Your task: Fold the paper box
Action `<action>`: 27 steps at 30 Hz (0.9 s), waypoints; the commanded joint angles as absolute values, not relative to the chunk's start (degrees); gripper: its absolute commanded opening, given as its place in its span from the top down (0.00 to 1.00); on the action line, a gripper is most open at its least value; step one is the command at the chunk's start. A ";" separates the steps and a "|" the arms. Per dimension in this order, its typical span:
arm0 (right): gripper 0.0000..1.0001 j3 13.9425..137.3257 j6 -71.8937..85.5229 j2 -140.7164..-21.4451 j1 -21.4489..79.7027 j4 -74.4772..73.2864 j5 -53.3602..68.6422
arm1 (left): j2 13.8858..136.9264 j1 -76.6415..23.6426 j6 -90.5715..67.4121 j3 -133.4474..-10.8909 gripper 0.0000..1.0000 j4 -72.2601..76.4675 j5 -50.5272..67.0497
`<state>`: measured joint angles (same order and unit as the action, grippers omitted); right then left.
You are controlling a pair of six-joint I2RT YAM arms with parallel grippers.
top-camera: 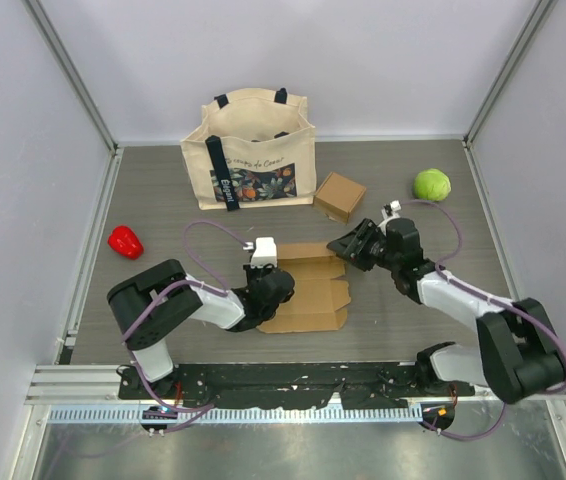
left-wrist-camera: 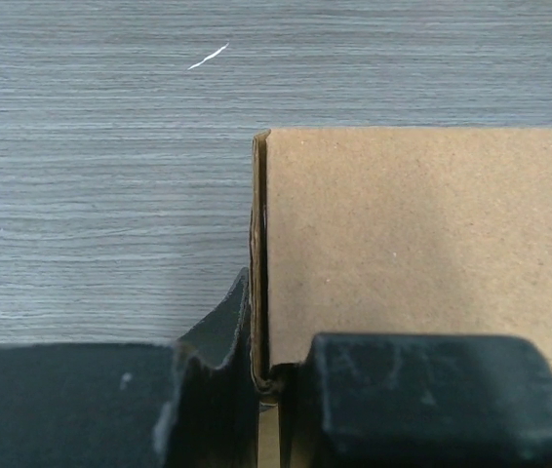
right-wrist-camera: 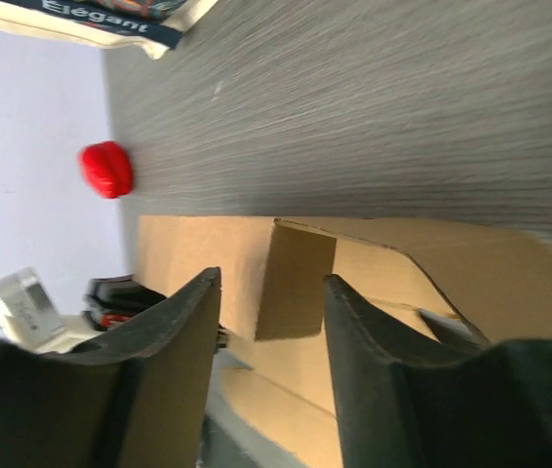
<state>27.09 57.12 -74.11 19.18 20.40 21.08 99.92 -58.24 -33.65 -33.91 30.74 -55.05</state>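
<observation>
Left hand (left-wrist-camera: 268, 375) pinches the paper box (left-wrist-camera: 422, 234) wall (left-wrist-camera: 259, 244) — right hand (right-wrist-camera: 271, 288) open at its flap (right-wrist-camera: 297, 258).

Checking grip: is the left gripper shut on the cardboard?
Yes, the left gripper pinches the upright edge of the cardboard between its fingers.

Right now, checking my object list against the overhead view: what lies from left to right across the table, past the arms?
In order: red pepper → tote bag → small cardboard box → green ball. The flat cardboard is left out: it overlaps bag and box.
</observation>
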 commanded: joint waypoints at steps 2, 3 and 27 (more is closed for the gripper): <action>0.47 30.59 37.01 -63.74 20.65 -2.80 7.57 | 97.56 -58.36 -35.59 -33.57 1.00 29.79 -58.18; 0.47 28.85 36.22 -62.50 21.61 -4.03 6.69 | 97.56 -58.36 -35.77 -33.75 1.00 29.53 -58.18; 0.99 28.74 30.23 -79.54 34.98 15.10 -14.16 | 98.79 -58.36 -37.62 -35.33 1.00 27.42 -58.27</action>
